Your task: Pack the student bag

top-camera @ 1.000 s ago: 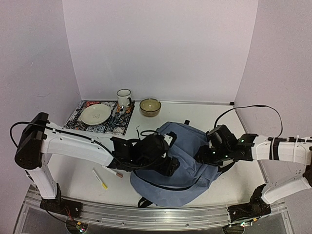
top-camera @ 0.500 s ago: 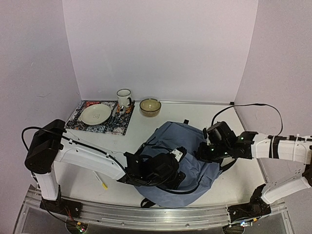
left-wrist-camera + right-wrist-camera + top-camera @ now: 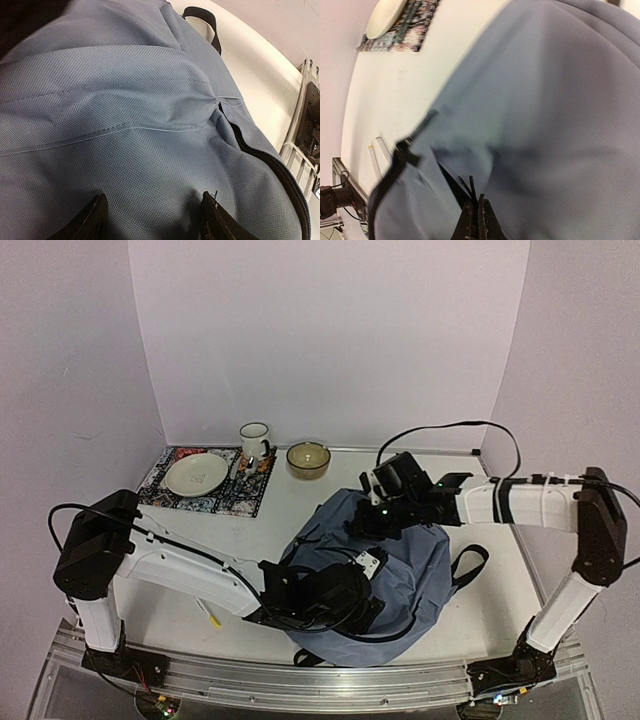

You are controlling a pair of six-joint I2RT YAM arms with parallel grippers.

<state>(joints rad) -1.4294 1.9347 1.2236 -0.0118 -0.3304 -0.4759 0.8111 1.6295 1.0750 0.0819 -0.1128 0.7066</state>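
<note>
left gripper point(image 3: 152, 212) fingers spread apart, down at 7 o'clock on the student bag point(image 3: 420, 570), bag slumped mid-table, right gripper point(image 3: 476, 212) tips pinched together at the bag's 12 o'clock edge, plate point(image 3: 196, 474), mug point(image 3: 254, 440), bowl point(image 3: 308, 459) back around 11 to 12 o'clock

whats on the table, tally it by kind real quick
bags: 1, student bag
dishes: 3, plate, mug, bowl
placemats: 1, placemat
pens: 2 showing, partly under the left arm
total: 7, plus the cutlery on the placemat
</note>
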